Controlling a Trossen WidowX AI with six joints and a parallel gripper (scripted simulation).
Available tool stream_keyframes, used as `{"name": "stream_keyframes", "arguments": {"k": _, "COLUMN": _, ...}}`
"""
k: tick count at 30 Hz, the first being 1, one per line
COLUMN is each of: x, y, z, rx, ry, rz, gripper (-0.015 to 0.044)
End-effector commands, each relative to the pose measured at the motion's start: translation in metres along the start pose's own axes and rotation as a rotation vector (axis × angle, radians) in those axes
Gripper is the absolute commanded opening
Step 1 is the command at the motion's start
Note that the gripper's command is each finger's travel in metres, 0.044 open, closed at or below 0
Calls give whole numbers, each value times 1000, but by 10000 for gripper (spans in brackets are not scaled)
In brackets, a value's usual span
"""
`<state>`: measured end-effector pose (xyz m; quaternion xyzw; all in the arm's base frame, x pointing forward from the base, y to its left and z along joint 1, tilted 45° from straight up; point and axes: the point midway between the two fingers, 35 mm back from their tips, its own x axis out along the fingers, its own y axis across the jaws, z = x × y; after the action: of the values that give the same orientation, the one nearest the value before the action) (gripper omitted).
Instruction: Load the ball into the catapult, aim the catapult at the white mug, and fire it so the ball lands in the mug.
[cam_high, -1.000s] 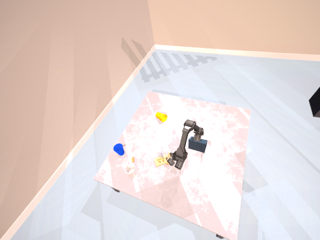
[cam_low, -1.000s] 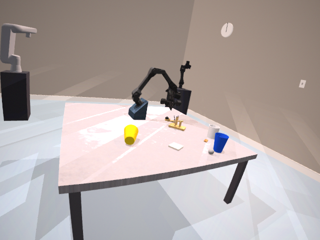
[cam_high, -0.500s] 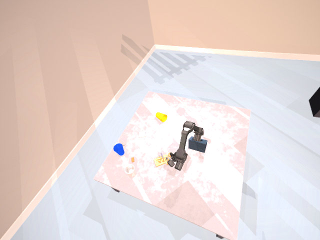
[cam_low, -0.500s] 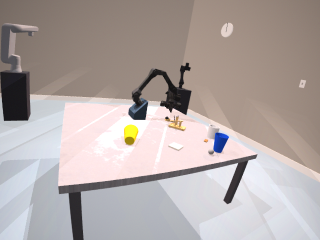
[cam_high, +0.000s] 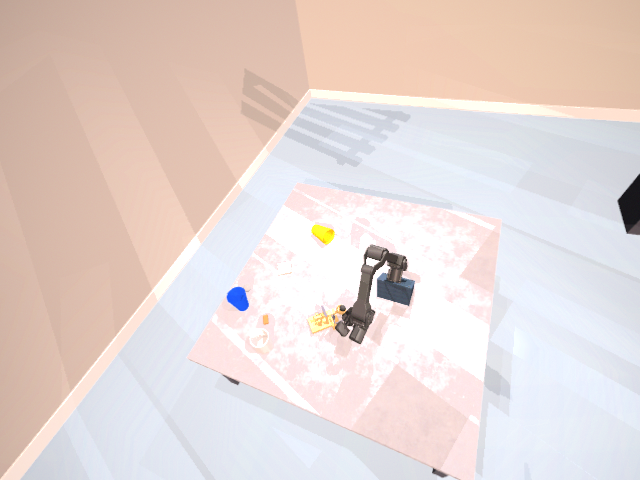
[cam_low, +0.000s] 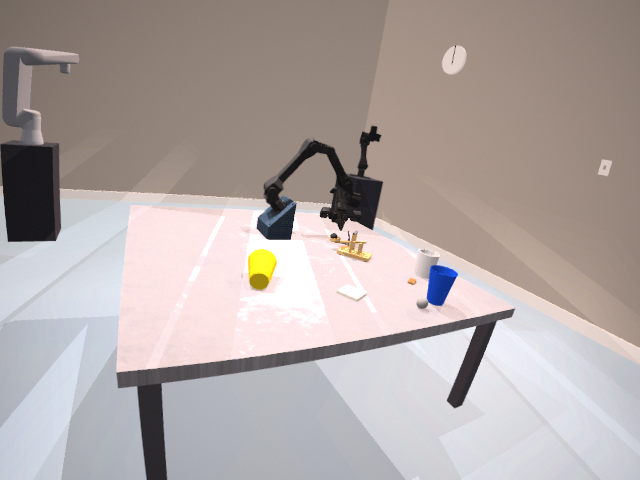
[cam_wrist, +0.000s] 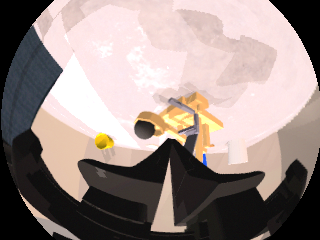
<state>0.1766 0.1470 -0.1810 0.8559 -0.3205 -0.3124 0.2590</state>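
The tan catapult (cam_high: 319, 323) (cam_low: 354, 253) (cam_wrist: 214, 122) stands on the table. A dark ball (cam_high: 341, 308) (cam_low: 333, 236) (cam_wrist: 144, 130) sits in the cup at the end of its throwing arm. The white mug (cam_high: 258, 338) (cam_low: 427, 264) (cam_wrist: 237, 151) stands upright, beyond the catapult's base on the side away from the ball. My gripper (cam_low: 341, 227) (cam_wrist: 171, 141) is shut with nothing between its fingers. Its tips point down above the table, close to the catapult and higher than the ball. In the top view the arm hides the fingertips.
A blue cup (cam_high: 238, 298) (cam_low: 440, 285) stands near the mug, with a grey ball (cam_low: 422, 303) beside it. An orange block (cam_high: 265, 319) (cam_low: 412, 281) lies nearby. A pale tile (cam_low: 352, 292) and a tipped yellow cup (cam_high: 323, 234) (cam_low: 262, 268) (cam_wrist: 104, 141) are on the table.
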Motion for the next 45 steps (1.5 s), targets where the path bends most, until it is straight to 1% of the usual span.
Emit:
{"name": "stream_keyframes", "arguments": {"k": 1, "x": 6, "y": 1, "z": 6, "rx": -9, "ry": 5, "rz": 3, "gripper": 0}}
{"name": "stream_keyframes", "arguments": {"k": 31, "x": 40, "y": 6, "z": 39, "rx": -9, "ry": 6, "rz": 4, "gripper": 0}}
{"name": "stream_keyframes", "arguments": {"k": 35, "x": 54, "y": 8, "z": 52, "rx": -9, "ry": 7, "rz": 5, "gripper": 0}}
{"name": "stream_keyframes", "arguments": {"k": 39, "x": 54, "y": 8, "z": 52, "rx": -9, "ry": 7, "rz": 5, "gripper": 0}}
{"name": "stream_keyframes", "arguments": {"k": 41, "x": 46, "y": 2, "z": 49, "rx": -8, "ry": 5, "rz": 2, "gripper": 0}}
{"name": "stream_keyframes", "arguments": {"k": 45, "x": -13, "y": -21, "z": 25, "rx": -4, "ry": -2, "rz": -8, "gripper": 0}}
